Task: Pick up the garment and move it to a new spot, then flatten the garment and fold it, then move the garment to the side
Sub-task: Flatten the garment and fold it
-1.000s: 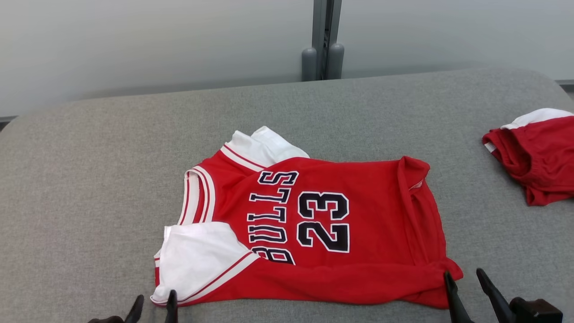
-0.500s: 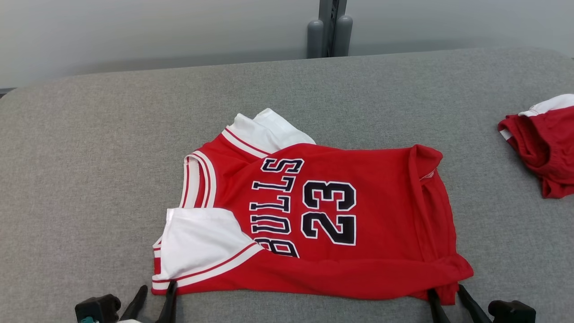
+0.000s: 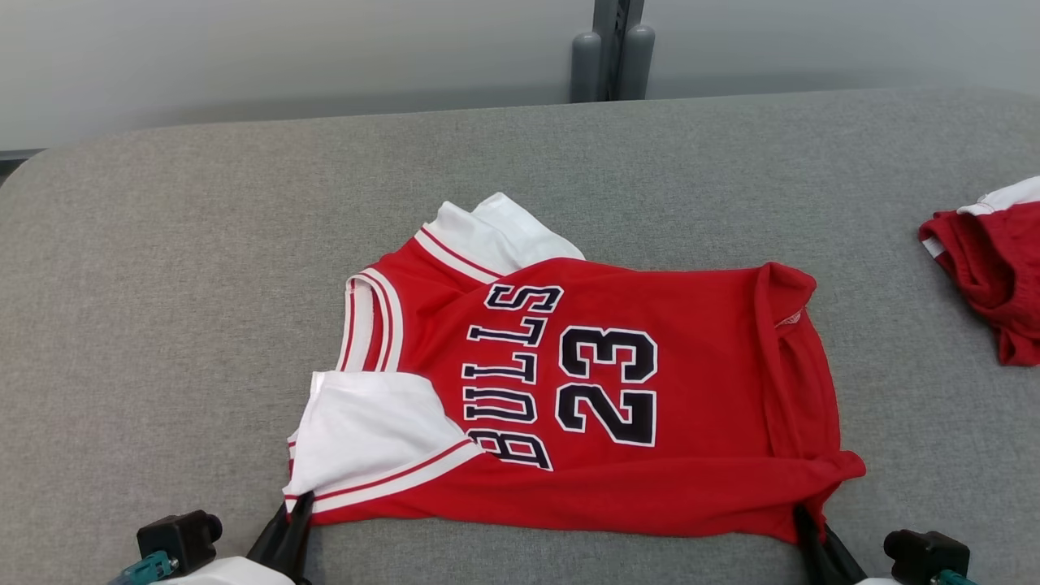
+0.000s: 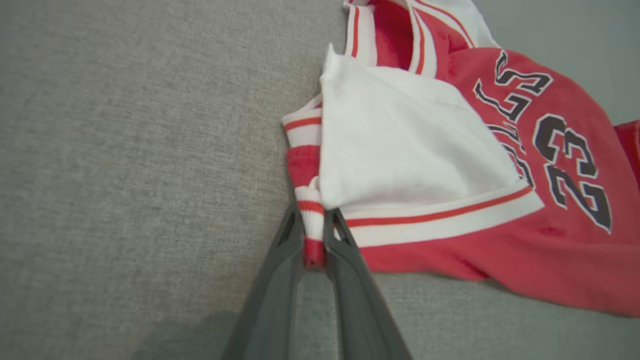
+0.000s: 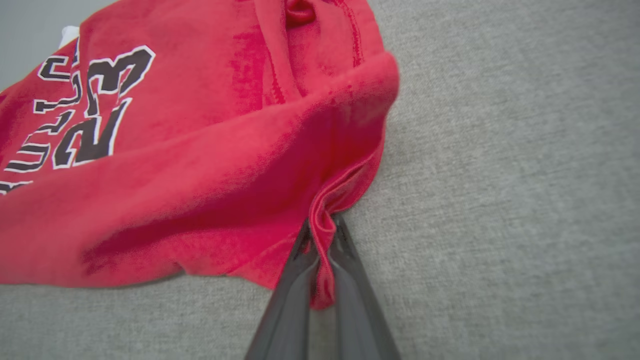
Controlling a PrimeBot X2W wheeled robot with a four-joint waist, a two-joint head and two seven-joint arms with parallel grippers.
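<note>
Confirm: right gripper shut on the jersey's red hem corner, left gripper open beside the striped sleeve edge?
No: the left gripper is shut on the striped sleeve edge of the jersey, per the left wrist view. The right gripper is as stated.

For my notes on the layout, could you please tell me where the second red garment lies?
In the head view, the second red garment lies at the right edge of the grey surface, apart from the jersey and partly cut off.

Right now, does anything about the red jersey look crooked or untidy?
Yes. The jersey is not flat: its hem end is folded back in a ridge, and the near white sleeve lies flipped over the red front, covering part of the lettering.
</note>
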